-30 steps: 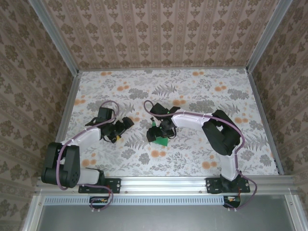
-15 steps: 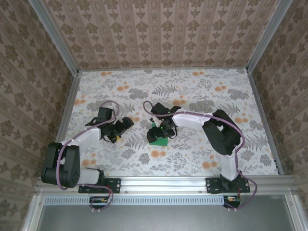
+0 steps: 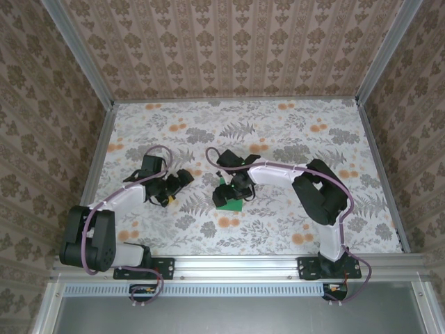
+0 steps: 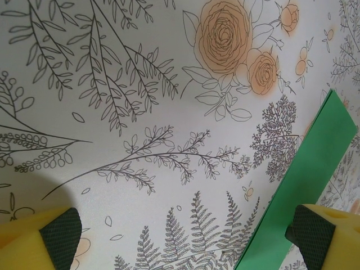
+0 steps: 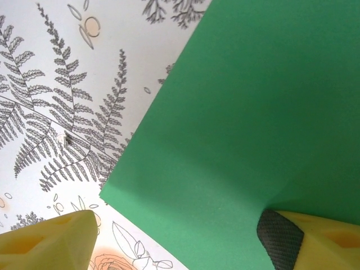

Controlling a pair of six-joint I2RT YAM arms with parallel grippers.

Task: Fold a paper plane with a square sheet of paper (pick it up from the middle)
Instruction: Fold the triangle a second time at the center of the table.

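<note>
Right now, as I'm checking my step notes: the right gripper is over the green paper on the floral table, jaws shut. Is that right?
Not quite. The right gripper is over the green paper on the floral table, but its jaws are open, not shut. The right wrist view shows its yellow fingers spread wide apart, with only one of them over the paper.

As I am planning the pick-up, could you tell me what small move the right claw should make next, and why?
Probably shift the right claw further over the green paper, toward its middle, before closing: its jaws stand open, one fingertip over the paper, the other over the floral table.
</note>
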